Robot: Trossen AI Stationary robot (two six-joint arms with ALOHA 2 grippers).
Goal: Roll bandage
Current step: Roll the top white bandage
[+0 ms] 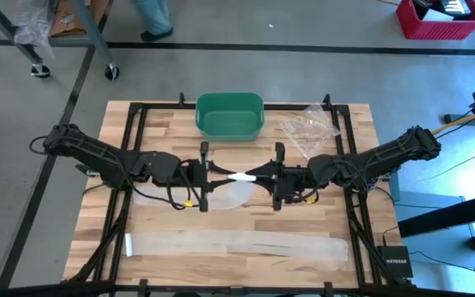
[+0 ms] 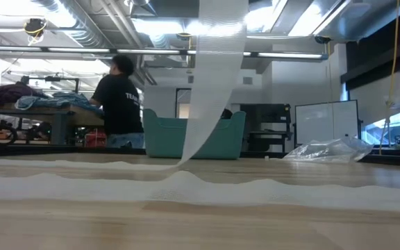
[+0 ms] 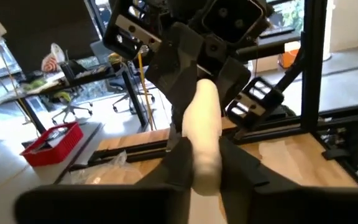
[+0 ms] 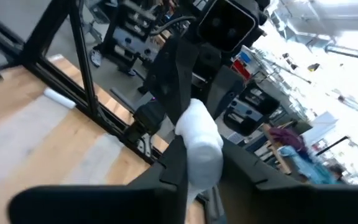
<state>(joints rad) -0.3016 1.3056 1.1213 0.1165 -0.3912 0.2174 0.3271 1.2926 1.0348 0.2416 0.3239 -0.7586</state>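
Observation:
A white bandage is partly wound into a small roll (image 1: 239,176) held in the air above the table's middle. My left gripper (image 1: 221,176) and my right gripper (image 1: 258,175) point level at each other, each shut on one end of the roll. From the roll a translucent tail (image 2: 214,76) hangs down to the table (image 2: 179,165). The remaining bandage (image 1: 237,245) lies flat as a long strip along the table's near edge. In the low view both grippers are out of the picture. My left gripper pinches the roll's left end (image 3: 205,163) between its two fingers, coming level from the table's left, along the roll's axis. The roll is clear of the table. My right gripper pinches the roll's right end (image 4: 199,155) between its two fingers, coming level from the table's right. The roll lies level between both grippers, its tail hanging slack.
A green bin (image 1: 230,115) stands at the table's far edge, behind the roll. A crumpled clear plastic bag (image 1: 308,125) lies at the far right. A person (image 2: 120,97) stands in the room beyond the table.

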